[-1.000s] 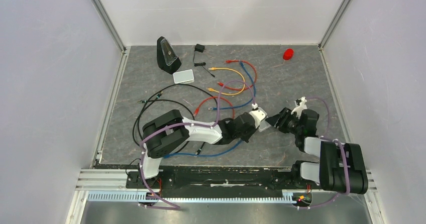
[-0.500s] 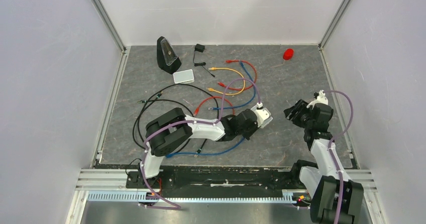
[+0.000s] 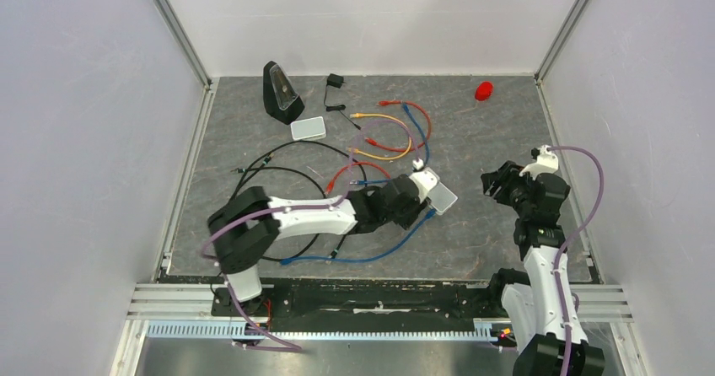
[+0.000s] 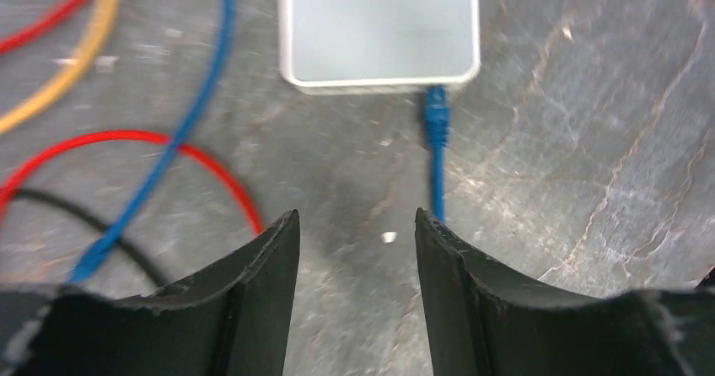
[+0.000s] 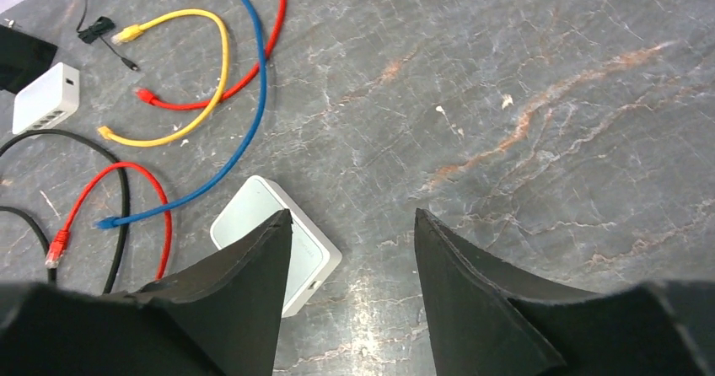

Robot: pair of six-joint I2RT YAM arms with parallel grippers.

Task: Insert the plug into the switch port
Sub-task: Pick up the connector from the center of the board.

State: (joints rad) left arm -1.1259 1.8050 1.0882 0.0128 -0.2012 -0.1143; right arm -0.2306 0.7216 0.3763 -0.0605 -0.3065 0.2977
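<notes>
Plug (image 4: pixel 435 113) looks seated in the switch port (image 4: pixel 433 86) of the grey-white box (image 4: pixel 379 22). Left claw (image 4: pixel 355 220) and right claw (image 5: pixel 350 216) open, empty. We reckon insertion done; next, back off without snagging the blue cable (image 4: pixel 437 182).

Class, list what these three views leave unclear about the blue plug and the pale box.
- Left wrist view: whether the blue plug sits fully in the pale box; the plug itself covers the port.
- Right wrist view: a finger of the right gripper covers part of the box; the plug does not show.
- Top view: the plug is too small.
</notes>
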